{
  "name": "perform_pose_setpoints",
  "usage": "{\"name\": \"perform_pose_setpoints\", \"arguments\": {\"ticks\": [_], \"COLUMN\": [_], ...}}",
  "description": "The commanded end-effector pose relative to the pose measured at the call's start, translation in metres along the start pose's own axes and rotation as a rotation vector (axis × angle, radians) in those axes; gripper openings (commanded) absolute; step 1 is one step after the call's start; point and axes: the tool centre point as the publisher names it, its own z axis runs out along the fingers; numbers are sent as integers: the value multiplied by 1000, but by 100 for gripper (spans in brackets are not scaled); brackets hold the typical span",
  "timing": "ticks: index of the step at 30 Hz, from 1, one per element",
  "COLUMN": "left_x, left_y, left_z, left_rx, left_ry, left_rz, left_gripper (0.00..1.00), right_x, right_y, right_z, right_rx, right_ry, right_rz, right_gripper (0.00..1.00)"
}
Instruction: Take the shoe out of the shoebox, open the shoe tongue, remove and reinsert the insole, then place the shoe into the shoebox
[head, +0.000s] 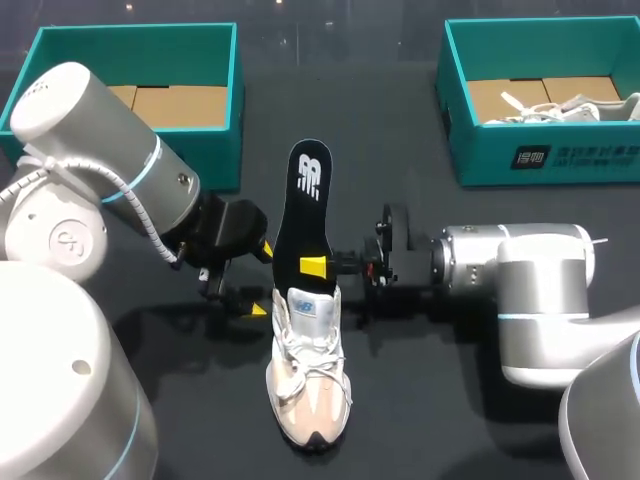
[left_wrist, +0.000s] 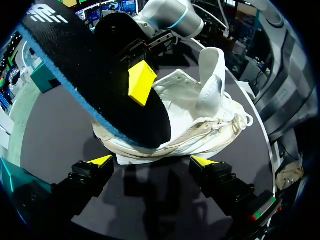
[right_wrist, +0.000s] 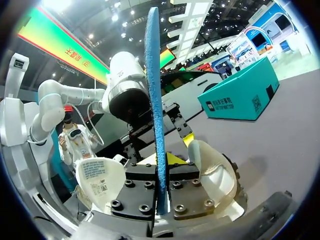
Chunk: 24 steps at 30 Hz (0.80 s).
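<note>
Pinches the insole (head: 300, 225) upright over the shoe (head: 310, 385) in the right end effector (head: 315, 265); holds the left end effector (left_wrist: 155, 162) wide open, empty.

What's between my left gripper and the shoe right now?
Nothing but a narrow strip of bare table, as the left wrist view shows; the open left gripper faces the shoe without touching it.

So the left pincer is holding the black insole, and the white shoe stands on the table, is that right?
Not quite: it is the right pincer that holds the black insole, clamped between its fingers in the right wrist view. The left pincer is open beside the shoe. The rest is right.
</note>
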Motion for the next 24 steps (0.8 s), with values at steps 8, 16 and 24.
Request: {"name": "perform_pose_setpoints", "arguments": {"ticks": [8,16,24], "left_x": [1,1,1], "left_y": [1,1,1], "left_z": [1,1,1], "left_rx": [1,1,1], "left_ry": [-2,-2,-2], "left_rz": [1,1,1], "left_gripper": [100,100,100], "right_x": [11,12,8], "right_y": [-27,-43,-54], "right_z": [1,7,9], "right_rx": [-13,37,68], "right_ry": [-29,-25,-15], "right_rz": [63,152,222], "right_gripper": [0,0,0]}}
